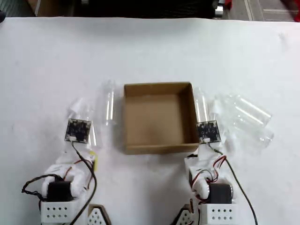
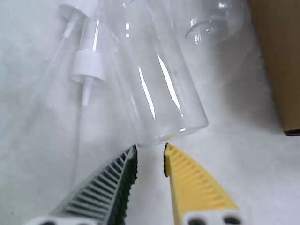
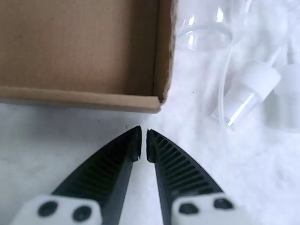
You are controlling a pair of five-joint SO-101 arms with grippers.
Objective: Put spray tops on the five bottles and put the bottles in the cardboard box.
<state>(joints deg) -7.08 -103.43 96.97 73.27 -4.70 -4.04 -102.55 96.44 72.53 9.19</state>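
Here, two robot arms sit near an open cardboard box [image 1: 159, 148] at mid-table.
The left gripper [image 2: 150, 149], fingers slightly apart and holding nothing, is just short of a clear bottle [image 2: 154, 84] lying left of the box. The right gripper [image 3: 144, 138], fingers nearly touching, holds nothing by the box's near right corner, with a spray top [image 3: 246, 96] beside it.

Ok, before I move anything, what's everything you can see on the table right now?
cardboard box: one, brown, mid-table between the arms, open, empty
bottles: clear, lying on both sides of the box; at least two on the left arm's side, about three on the right; exact count unclear
spray tops: white, loose; at least two by the left bottles, at least one by the right
table: one, white
left tool: grey and yellow, slightly open, empty, just short of a bottle's end
right tool: black, shut, empty, near a box corner
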